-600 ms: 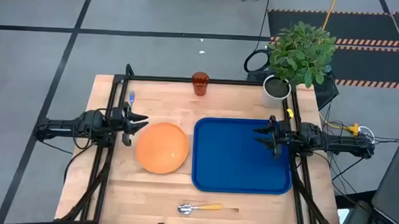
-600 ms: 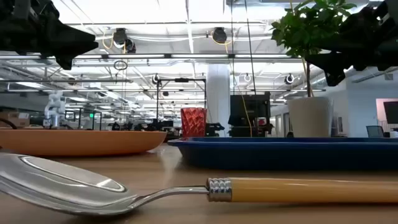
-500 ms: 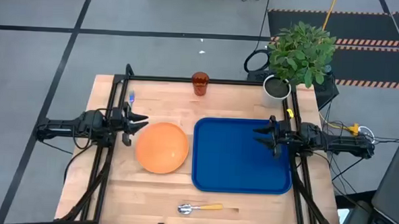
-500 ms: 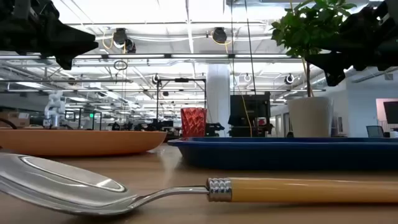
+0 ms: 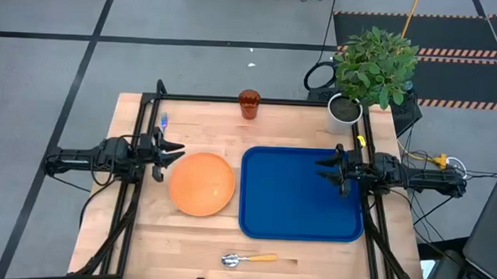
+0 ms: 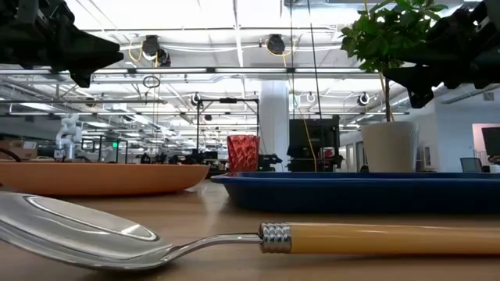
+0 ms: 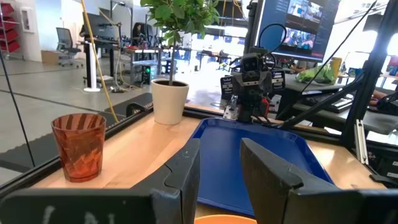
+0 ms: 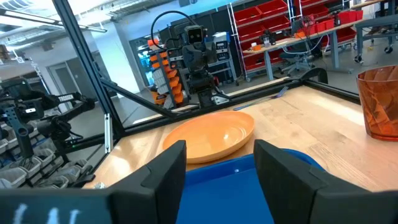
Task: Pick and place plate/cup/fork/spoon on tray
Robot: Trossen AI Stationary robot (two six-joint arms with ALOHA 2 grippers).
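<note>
Plate (image 5: 202, 183) sits unmoved just left of the tray (image 5: 301, 195); both arms stayed still, left tool (image 5: 169, 153) and right tool (image 5: 324, 169) open, empty, so nothing is placed yet.

Between the spread fingers (image 8: 163, 171), the orange plate (image 8: 211, 138) lies beside the blue tray (image 8: 239, 186), with the cup (image 8: 380, 102) off to one side.

A large dark-blue rectangular plastic tray (image 5: 301, 195) lies flat and bare. A round orange plate (image 5: 201, 184) sits at its 9 o'clock, a translucent reddish-brown tumbler (image 5: 248, 104) upright at 11, a silver-bowled, orange-handled spoon (image 5: 249, 259) at 7, and a light-blue plastic fork (image 5: 163, 121) at 10.
</note>
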